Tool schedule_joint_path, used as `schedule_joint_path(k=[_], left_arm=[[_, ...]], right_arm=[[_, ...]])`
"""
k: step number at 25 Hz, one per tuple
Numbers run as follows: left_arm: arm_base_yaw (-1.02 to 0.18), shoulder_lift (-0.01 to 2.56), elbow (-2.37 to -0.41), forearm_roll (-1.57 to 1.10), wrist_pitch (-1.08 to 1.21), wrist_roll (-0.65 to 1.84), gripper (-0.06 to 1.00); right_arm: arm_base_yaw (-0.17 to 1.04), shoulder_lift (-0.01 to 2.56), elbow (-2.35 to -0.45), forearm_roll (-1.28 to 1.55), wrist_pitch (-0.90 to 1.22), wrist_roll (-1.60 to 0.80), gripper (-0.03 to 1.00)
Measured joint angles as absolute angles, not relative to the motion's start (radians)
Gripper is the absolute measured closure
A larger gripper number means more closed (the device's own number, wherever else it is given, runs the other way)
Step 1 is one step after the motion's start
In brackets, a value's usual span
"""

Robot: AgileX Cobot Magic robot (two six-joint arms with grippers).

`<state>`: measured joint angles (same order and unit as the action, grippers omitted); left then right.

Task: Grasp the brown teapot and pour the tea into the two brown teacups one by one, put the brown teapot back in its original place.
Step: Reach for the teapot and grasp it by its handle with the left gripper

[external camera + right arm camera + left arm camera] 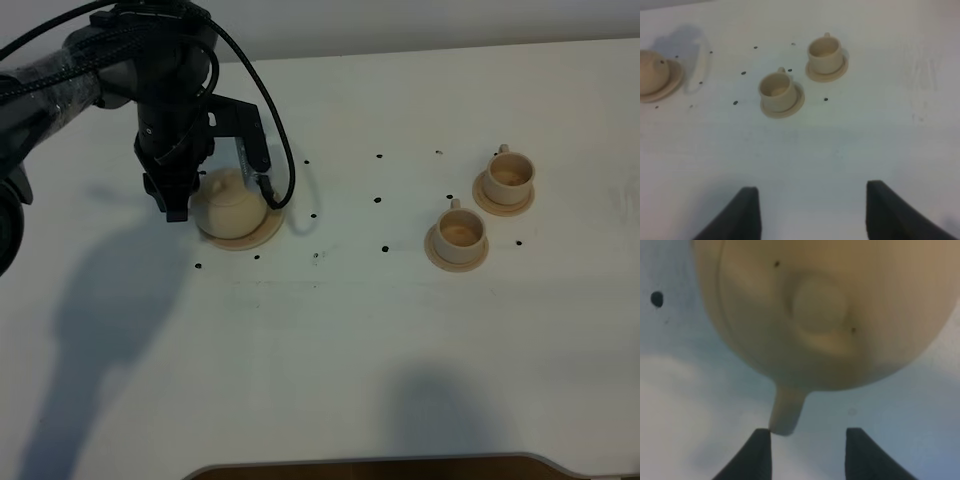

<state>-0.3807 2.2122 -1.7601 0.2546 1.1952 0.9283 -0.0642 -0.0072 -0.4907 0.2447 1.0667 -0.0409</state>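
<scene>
Left tool [810,452] was released: fingers [757,455] stood apart with nothing clamped. The teapot [230,203] lay straight ahead of it and very close, sitting upright on its saucer [262,234], not lifted.

In the left wrist view a short stub [787,412] stuck out of the pot's body and pointed back at the tool. It reached the gap between the fingers and was just touching one fingertip, well off the other. We couldn't tell whether it was the handle seen edge-on or the spout. So the pot's long axis ran roughly in line with the tool's reach, not across it.

We judged that a grip here needs the tool to go a little further forward and shift sideways, so the stub sits centred and deeper before closing. Closing as it stood would likely catch only the tip and push the pot around.

Right tool [810,210] was also released and empty, hovering over bare desk [350,350]. Near cup [460,230] and far cup [510,175] sat ahead of it, far closer to it than to the left tool. From the left tool both cups lay well off towards the right arm's side.

Between pot and cups we saw only flat desk with small dark marks [385,247], so plenty of room for carrying. The desk edges were well away from everything.
</scene>
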Motion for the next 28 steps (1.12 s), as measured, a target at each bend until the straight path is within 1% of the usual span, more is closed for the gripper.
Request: schedule_joint_path(k=[16,23,28], left_arm=[[-0.396,2.212,-1.76,0.282,1.186,0.968,0.56],[-0.396,2.213,-1.76,0.284,1.116,0.98,0.56],[-0.398,2.241,-1.76,0.284,1.114,0.994,0.56]], right_arm=[[-0.064,-0.007,-0.491,0.245,1.067,-0.041,0.49],[-0.064,-0.007,-0.491,0.245,1.067,-0.041,0.49],[-0.064,-0.007,-0.491,0.245,1.067,-0.041,0.49]])
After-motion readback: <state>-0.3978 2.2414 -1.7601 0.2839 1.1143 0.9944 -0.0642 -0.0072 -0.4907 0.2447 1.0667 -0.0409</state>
